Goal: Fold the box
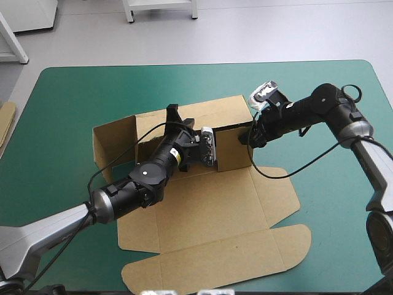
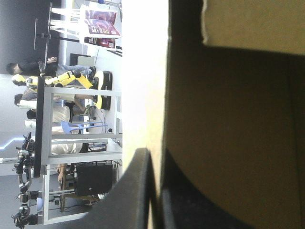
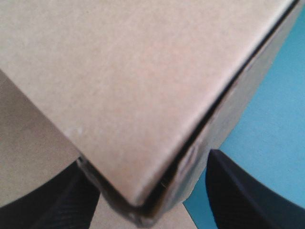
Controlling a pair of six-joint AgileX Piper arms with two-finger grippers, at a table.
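While the box [image 1: 209, 209] lies at the middle of the teal-green cover [image 1: 331, 184], only its far part is raised. Walls are stood up along the far side, and the remaining panels are spread flat toward the near edge, a rounded flap being seen at the near right.

The left gripper [image 1: 178, 123] is brought in from the near left and is set over the top edge of the far wall. In the left wrist view the left gripper [image 2: 157, 157] is seen all but closed on the box [image 2: 238, 119]. The thin pale edge of the board is pinched between its black fingers [image 2: 136, 191], and the wall's shaded face is seen beside them.

The right gripper [image 1: 249, 136] is held at the right end of the raised walls. In the right wrist view the right gripper [image 3: 147, 162] is seen spread apart, with its black fingers [image 3: 248, 195] standing well to either side. A raised corner of the box [image 3: 119, 71] is placed between them, and a strip of the teal-green cover [image 3: 276, 119] is seen beside that corner.

An edge of more board [image 1: 5, 120] is seen at the table's left edge, well apart from the box.
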